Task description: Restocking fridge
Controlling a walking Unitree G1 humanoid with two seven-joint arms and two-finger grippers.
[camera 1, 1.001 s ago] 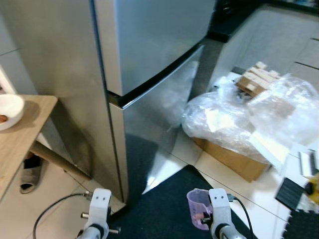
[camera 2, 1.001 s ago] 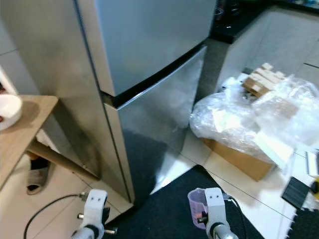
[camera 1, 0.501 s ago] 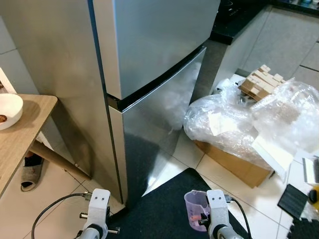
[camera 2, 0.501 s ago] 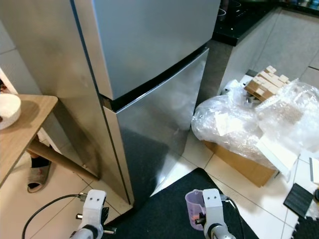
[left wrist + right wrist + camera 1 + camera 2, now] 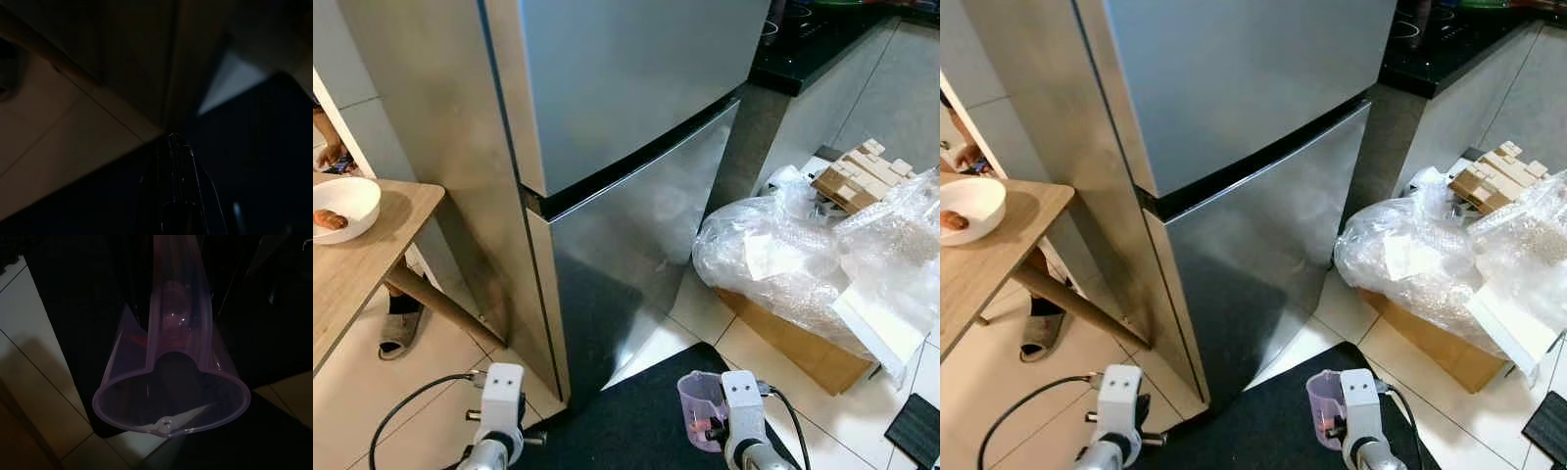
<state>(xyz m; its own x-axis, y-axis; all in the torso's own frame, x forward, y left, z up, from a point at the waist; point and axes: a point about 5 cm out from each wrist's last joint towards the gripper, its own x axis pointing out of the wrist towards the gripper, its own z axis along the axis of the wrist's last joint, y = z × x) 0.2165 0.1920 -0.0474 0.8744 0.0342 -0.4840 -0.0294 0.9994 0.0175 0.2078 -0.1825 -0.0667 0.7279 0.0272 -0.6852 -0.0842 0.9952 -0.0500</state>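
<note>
A tall stainless-steel fridge stands straight ahead with both its upper and lower doors closed. Low at the front, my right gripper is shut on a clear purple plastic cup, held upright over the black mat; something pink shows inside it. The cup's rim and handle show close up in the right wrist view. My left gripper hangs low to the left of the cup, its fingers together with nothing between them, pointing at the floor by the fridge's foot.
A wooden table at the left carries a white bowl of food, with a person's hand behind it and a slipper beneath. A cardboard box under bubble wrap and wooden blocks lie at the right. A black mat covers the floor.
The camera has shifted, so the fridge front and table now sit more to the right and fuller in view. Both grippers have moved slightly; the cup stays held.
</note>
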